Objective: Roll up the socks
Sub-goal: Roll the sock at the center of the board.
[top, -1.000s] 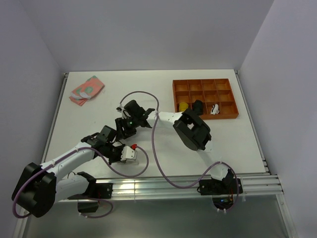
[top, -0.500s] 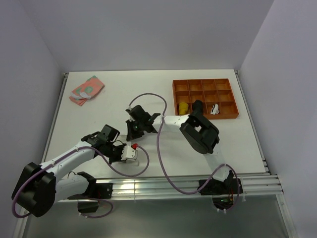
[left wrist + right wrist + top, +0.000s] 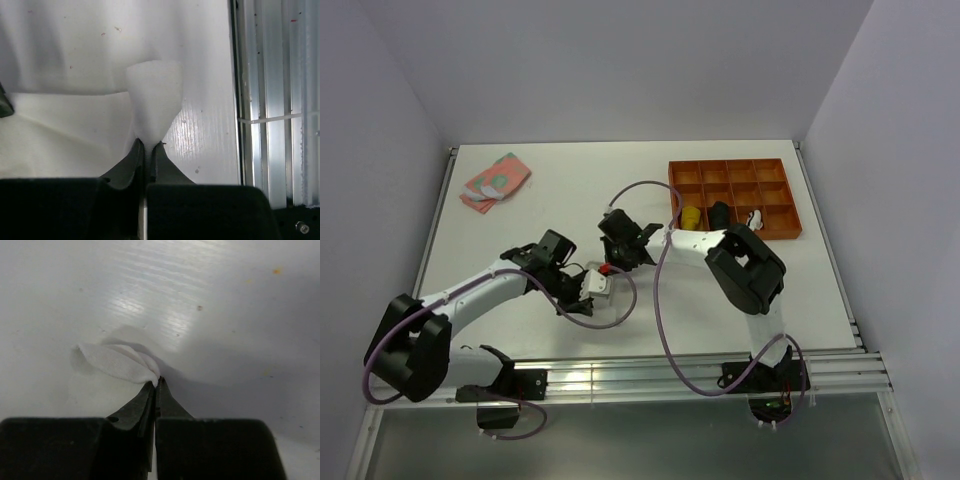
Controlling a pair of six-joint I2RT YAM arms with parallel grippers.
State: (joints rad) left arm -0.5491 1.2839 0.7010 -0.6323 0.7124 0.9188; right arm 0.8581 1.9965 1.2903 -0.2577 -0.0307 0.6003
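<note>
A plain white sock (image 3: 599, 288) lies bunched on the table (image 3: 570, 190) between my two grippers. My left gripper (image 3: 588, 284) is shut on it. In the left wrist view the jaws (image 3: 148, 145) pinch a cone of white fabric (image 3: 154, 95), and more of the sock (image 3: 60, 135) spreads flat to the left. My right gripper (image 3: 609, 266) comes in from the right. Its jaws (image 3: 157, 382) are shut on a folded edge of the sock (image 3: 117, 362). No striped sock shows.
An orange compartment tray (image 3: 735, 163) stands at the back right, holding a yellow item (image 3: 691, 216) and a small white-and-black item (image 3: 752, 220). A pink-and-green cloth (image 3: 495, 180) lies at the back left. An aluminium rail (image 3: 660, 370) runs along the near edge.
My right gripper has moved right and shut on the sock's edge. My left gripper has carried its end of the sock right and away from the near rail.
</note>
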